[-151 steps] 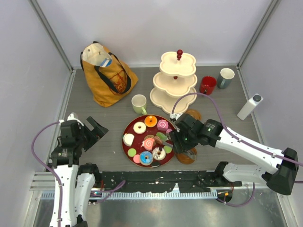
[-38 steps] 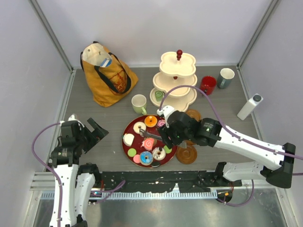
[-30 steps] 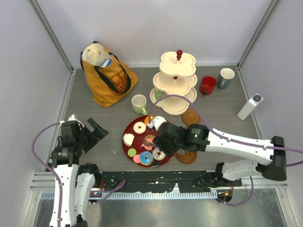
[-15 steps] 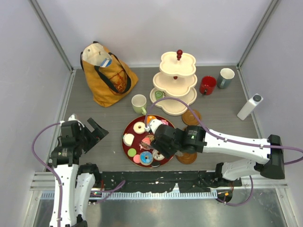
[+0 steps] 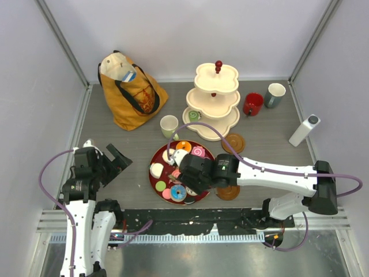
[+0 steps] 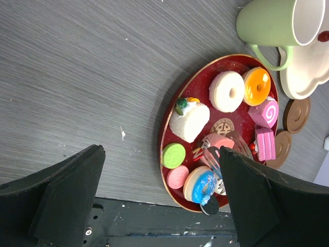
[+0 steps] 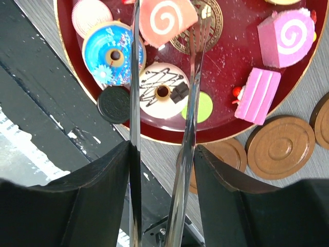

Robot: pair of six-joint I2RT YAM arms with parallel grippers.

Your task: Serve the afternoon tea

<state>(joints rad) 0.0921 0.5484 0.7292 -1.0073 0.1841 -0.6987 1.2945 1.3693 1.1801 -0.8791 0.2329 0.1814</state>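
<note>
**1. R gripper** point(image 7: 162, 154): jaws part-closed, clamped on the shanks of metal tongs point(image 7: 194, 87). The tongs act as a slim extension, so one pastry can be nipped w/o the wide fingers knocking its neighbours. Tips sit either side of pink swirl roll point(image 7: 165, 19), near tray centre. Contact unclear; roll not lifted. Prob. step: pinch, then carry.

**2. L gripper** point(image 6: 160, 154): jaws at full spread, empty, above table point(image 6: 77, 77) just left of tray. Held off, prob. to give R arm room.

**3. Tray** point(image 7: 229, 62), dark red, near arm bases: staging dish. Also on it:
- blue donut point(image 7: 113, 54)
- choc-drizzle donut point(image 7: 162, 92)
- black cookie point(image 7: 114, 104), at the rim
- green macaron point(image 7: 204, 107)
- pink layer slice point(image 7: 257, 95)
- white cream slice point(image 6: 189, 121)
- white donut point(image 6: 226, 91)
- orange donut point(image 6: 256, 86)

**4. Tiered stand** point(image 5: 216, 95), behind tray: likely destination. One green piece point(image 5: 194, 115) on lowest tier.

**5. Mugs:** pale green mug point(image 5: 169, 125) just behind tray. Red mug point(image 5: 252, 104) and grey-blue mug point(image 5: 275, 94) side by side, right of stand. Coasters point(image 7: 280, 146) beside tray, prob. for the mugs.
</note>
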